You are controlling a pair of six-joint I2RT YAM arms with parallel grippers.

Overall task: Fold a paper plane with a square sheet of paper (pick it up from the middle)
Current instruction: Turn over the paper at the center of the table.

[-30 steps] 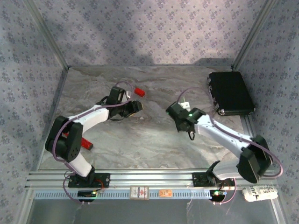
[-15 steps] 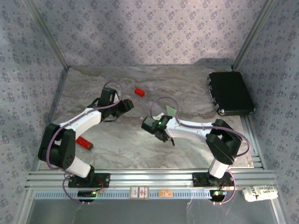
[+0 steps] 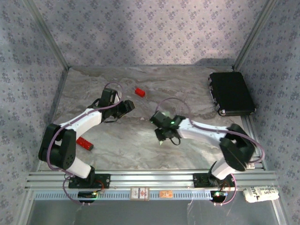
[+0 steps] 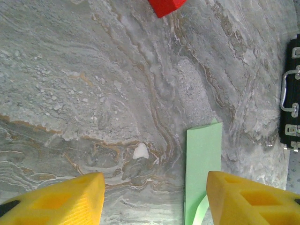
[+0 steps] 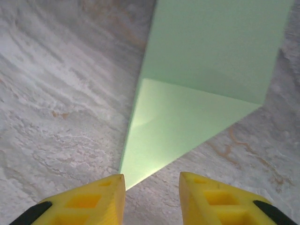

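While its yellow jaws are standing apart with nothing between them, the right gripper [image 5: 152, 197] is hovering low over the marble table [image 5: 56, 93]. The creased square sheet of paper [image 5: 206, 70] is lying just ahead of its fingertips. The left gripper [image 4: 154, 197] is also gaping empty, with the sheet's edge near one finger and a red block [image 4: 165, 5] lying farther off.

Dark print on the crumpled white packet [image 3: 260, 194] at five o'clock is too blurred to read. The two small stickers [image 3: 139, 193] on the grey metal rail [image 3: 117, 194] at six o'clock are illegible too
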